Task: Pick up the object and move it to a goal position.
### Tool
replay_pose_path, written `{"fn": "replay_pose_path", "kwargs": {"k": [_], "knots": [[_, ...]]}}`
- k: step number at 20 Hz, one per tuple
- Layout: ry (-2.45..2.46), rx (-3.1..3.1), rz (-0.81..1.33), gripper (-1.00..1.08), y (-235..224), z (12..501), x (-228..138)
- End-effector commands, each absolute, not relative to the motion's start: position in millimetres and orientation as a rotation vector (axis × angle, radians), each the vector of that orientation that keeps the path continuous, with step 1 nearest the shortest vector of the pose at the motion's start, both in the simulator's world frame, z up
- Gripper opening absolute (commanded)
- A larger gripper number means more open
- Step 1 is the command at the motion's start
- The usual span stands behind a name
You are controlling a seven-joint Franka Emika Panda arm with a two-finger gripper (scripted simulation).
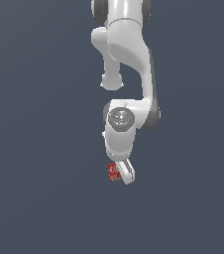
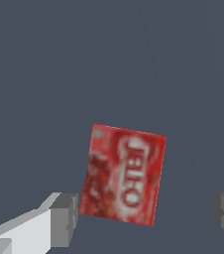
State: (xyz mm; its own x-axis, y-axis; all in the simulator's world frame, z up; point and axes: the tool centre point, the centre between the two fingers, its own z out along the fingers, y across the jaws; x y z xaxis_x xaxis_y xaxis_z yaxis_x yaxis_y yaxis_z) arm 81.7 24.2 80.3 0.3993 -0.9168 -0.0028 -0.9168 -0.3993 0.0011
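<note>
The claw (image 1: 126, 173) is hanging spread wide, gripping nothing, with the red block (image 2: 123, 174) lying below its fingertips (image 2: 63, 218) on the bare bench (image 1: 39, 198). In the wrist view the block appears nearly against one finger and well apart from the other, skewed to the line between them. In the exterior view it is peeking out on the exterior view's left of the claw. Closing from here risks the nearer finger shoving or twisting the block first, so it may pivot and slip free.
</note>
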Motion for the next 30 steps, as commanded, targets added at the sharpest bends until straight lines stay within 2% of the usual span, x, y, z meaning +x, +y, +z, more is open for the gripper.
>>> {"fn": "replay_pose_path", "kwargs": {"k": [1,18,30], "knots": [[1.79,-2.581,0.003,1.0,25,76,85],[1.932,-2.477,0.001,1.0,28,62,90],[1.937,-2.473,0.0,1.0,28,15,89]]}}
